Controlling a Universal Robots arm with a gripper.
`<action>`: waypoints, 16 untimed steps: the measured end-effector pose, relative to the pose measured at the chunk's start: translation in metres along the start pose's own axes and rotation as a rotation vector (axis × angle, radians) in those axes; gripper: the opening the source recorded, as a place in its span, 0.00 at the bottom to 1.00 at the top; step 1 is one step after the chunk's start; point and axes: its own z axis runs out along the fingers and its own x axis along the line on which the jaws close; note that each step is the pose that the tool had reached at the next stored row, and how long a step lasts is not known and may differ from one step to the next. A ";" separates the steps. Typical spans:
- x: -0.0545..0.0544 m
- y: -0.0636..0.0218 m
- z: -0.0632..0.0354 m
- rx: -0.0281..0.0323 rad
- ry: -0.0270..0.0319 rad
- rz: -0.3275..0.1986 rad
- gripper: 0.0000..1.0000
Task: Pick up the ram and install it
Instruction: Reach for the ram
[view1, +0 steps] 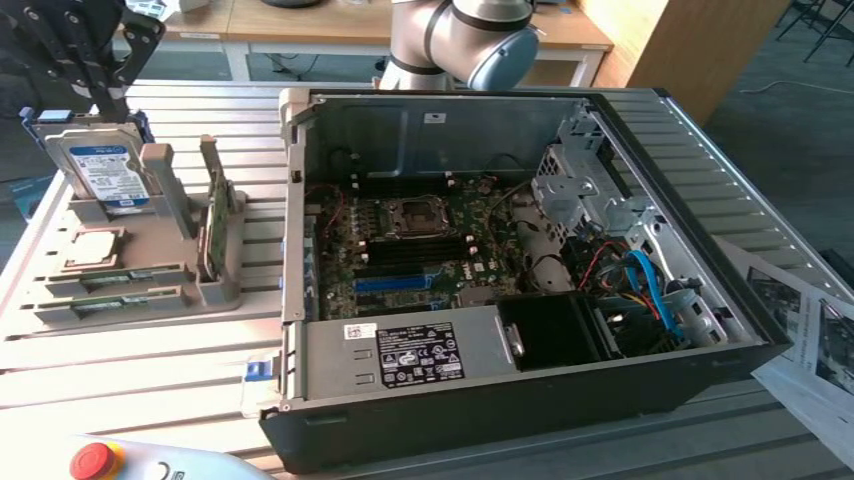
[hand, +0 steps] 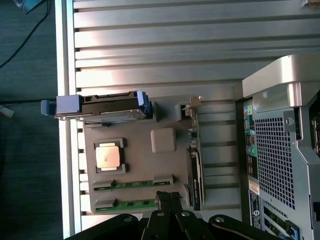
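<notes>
Since the PC case (view1: 534, 400) is laid on its side with the panel off, the motherboard (view1: 414, 250) and its blue slot (view1: 407, 283) are turned upward, presumably for access from above. On the exterior view's left, two ram sticks (hand: 135, 184) are seated in fitted recesses of the grey tray (hand: 137, 160), likely to fix their position. The gripper (hand: 169, 197) is hung above them with its fingers pressed together and nothing held. Everything is carried on a slatted aluminium table (view1: 134, 380); wooden desks (view1: 307, 20) are seen beyond.

Pincer (hand: 169, 197) cut off (its base); arm (view1: 461, 35) likewise.
</notes>
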 end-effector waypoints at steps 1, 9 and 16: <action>0.001 0.0000 0.0000 0.0001 0.0007 0.000 0.11; 0.009 -0.0001 0.0006 0.0004 0.0058 0.000 0.11; 0.015 -0.0001 0.0011 0.0007 0.0097 0.000 0.11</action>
